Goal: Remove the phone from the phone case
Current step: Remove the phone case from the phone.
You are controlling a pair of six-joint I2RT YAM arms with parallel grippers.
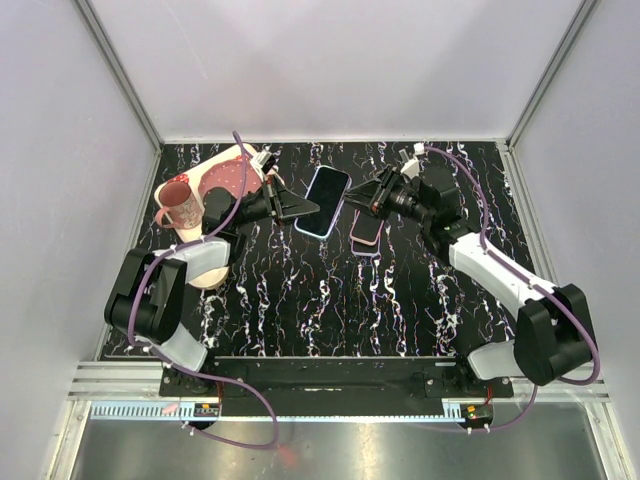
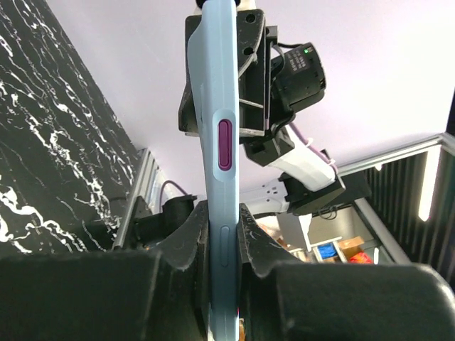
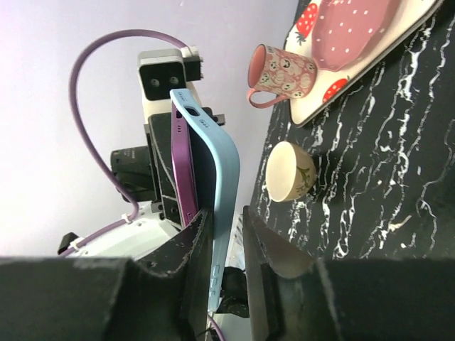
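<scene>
Phone, a slim purple slab (image 1: 324,198) in a pale-blue soft case (image 2: 219,85), hangs in the air between both arms, seen from above. Left wrist: left gripper (image 2: 224,245) pinched narrow on its near side. Right wrist: right gripper (image 3: 222,241) is part open at the opposite side, phone's far end gaping free of the case.

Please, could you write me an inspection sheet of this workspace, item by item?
Surface: black table with white veining.
Job's things: light blue phone case held off the table by the left hand; purple phone partly out of it at one end.
Clutter: tray holding a pink bowl; pink mug on the tray; cream cup on the table; second phone-like item lying flat below the right hand.
Hands: left hand shut on the case; right hand part open at the case.
Cables: purple cables loop along both arms.
Surroundings: pale walls; shelves with boxes and a light.
</scene>
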